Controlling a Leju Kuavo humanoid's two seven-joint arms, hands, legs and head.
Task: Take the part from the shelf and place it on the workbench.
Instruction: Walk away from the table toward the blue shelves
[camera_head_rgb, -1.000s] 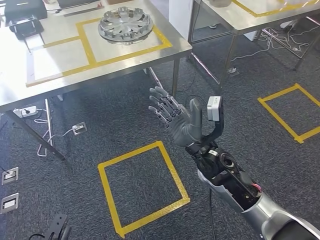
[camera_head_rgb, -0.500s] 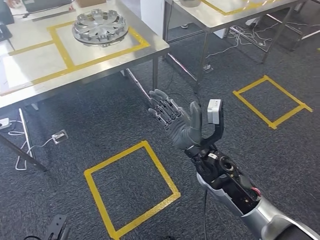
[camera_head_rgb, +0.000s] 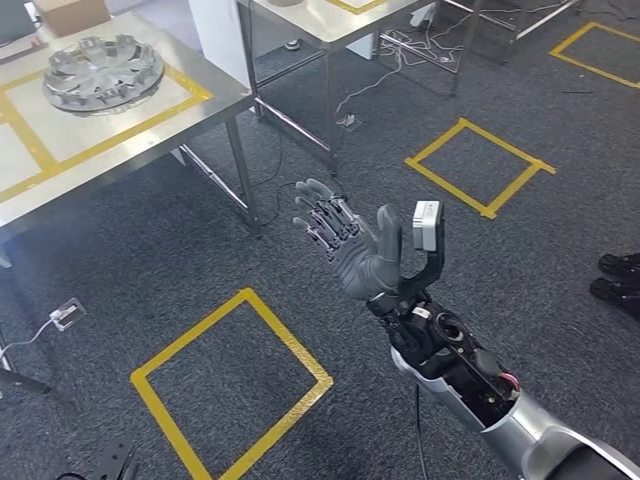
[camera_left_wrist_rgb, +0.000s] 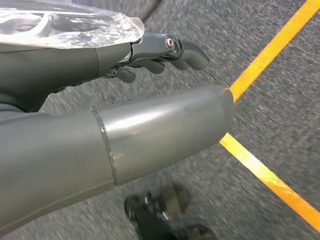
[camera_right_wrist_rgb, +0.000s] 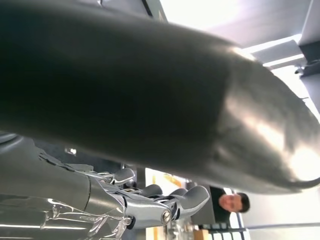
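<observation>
A silver, spoked wheel-cover part (camera_head_rgb: 103, 72) lies flat inside a yellow-taped field on the steel workbench (camera_head_rgb: 158, 125) at the far left. My right hand (camera_head_rgb: 351, 245) is raised over the carpet, well right of the bench, palm up with fingers spread and nothing in it. Its thick thumb (camera_right_wrist_rgb: 158, 100) and extended fingers (camera_right_wrist_rgb: 162, 202) fill the right wrist view. In the left wrist view my left hand (camera_left_wrist_rgb: 124, 115) hangs over the carpet, its fingers (camera_left_wrist_rgb: 173, 50) stretched out and holding nothing.
Yellow tape squares (camera_head_rgb: 226, 390) (camera_head_rgb: 483, 165) mark the grey carpet. A second steel table (camera_head_rgb: 332, 25) stands behind, with cables on the floor beneath it. Dark shoes (camera_head_rgb: 619, 278) sit at the right edge. A person (camera_right_wrist_rgb: 230, 202) appears past my right hand.
The camera has turned right, so the bench, part and floor squares have slid left in the picture. My right hand keeps the same raised, spread pose.
</observation>
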